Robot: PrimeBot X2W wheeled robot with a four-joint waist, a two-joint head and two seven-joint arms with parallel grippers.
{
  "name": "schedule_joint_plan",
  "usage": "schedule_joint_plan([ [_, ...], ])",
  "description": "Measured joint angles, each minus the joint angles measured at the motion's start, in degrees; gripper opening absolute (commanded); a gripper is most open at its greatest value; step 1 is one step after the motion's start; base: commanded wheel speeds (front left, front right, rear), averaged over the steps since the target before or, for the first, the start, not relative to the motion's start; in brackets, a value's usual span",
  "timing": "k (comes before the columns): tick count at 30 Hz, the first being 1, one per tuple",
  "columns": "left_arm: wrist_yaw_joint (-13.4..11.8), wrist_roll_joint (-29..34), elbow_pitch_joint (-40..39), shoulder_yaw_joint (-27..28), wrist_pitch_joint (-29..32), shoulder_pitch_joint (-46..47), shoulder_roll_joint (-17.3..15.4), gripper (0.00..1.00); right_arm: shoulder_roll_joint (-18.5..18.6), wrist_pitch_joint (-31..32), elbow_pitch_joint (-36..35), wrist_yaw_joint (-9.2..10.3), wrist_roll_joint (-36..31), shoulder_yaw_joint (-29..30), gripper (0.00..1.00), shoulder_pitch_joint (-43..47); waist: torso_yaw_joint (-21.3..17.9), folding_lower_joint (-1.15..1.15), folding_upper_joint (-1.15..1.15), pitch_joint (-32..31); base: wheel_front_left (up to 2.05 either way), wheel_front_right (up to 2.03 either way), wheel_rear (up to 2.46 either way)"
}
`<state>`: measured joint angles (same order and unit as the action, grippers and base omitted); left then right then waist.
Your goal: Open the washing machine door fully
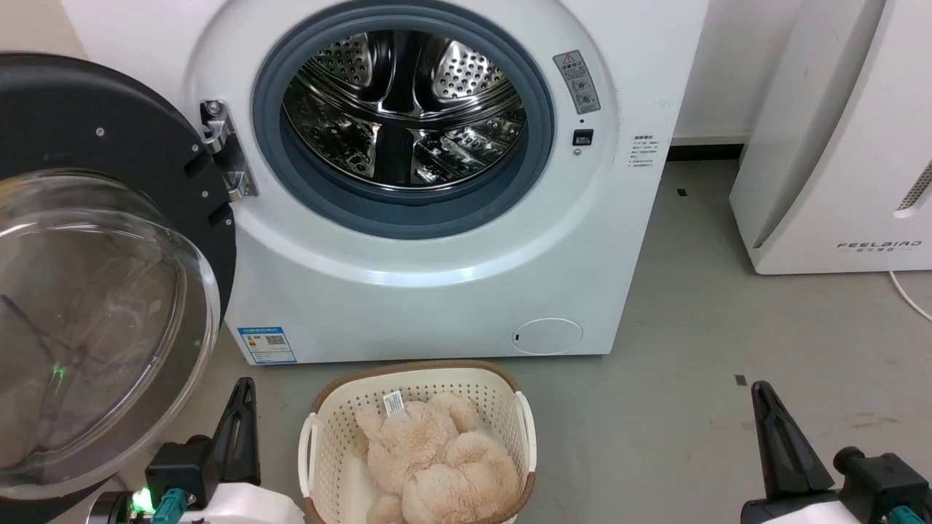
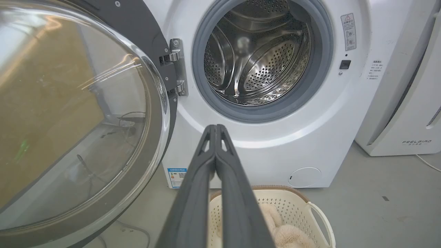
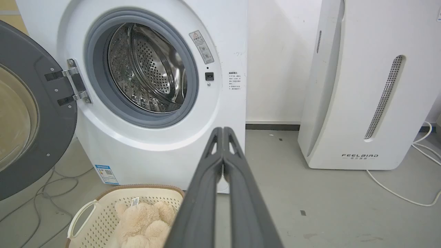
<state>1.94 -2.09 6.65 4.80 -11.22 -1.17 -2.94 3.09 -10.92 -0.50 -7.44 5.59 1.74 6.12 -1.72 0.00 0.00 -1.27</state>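
The white washing machine stands ahead with its steel drum exposed. Its door is swung wide out to the left on its metal hinge, matte black inner face and clear glass bowl toward me. At the lower left of the head view my left gripper is shut, just right of the door's lower rim and touching nothing. My right gripper is shut at the lower right over bare floor. In each wrist view the fingers meet at their tips, empty.
A cream perforated basket holding a beige plush toy sits on the floor before the machine. A white FEELBIRD appliance stands at the right, with cables on the floor.
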Motion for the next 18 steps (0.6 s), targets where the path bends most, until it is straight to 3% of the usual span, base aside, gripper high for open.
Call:
schedule_joint_plan([
  [18, -0.3, 0.5, -1.2, -0.7, 2.1, 0.0, 0.0, 0.0, 0.0, 2.0, 0.1, 0.0, -0.6, -0.3, 0.0, -1.1, 0.3, 0.0, 0.0, 0.2, 0.0, 0.0, 0.0],
])
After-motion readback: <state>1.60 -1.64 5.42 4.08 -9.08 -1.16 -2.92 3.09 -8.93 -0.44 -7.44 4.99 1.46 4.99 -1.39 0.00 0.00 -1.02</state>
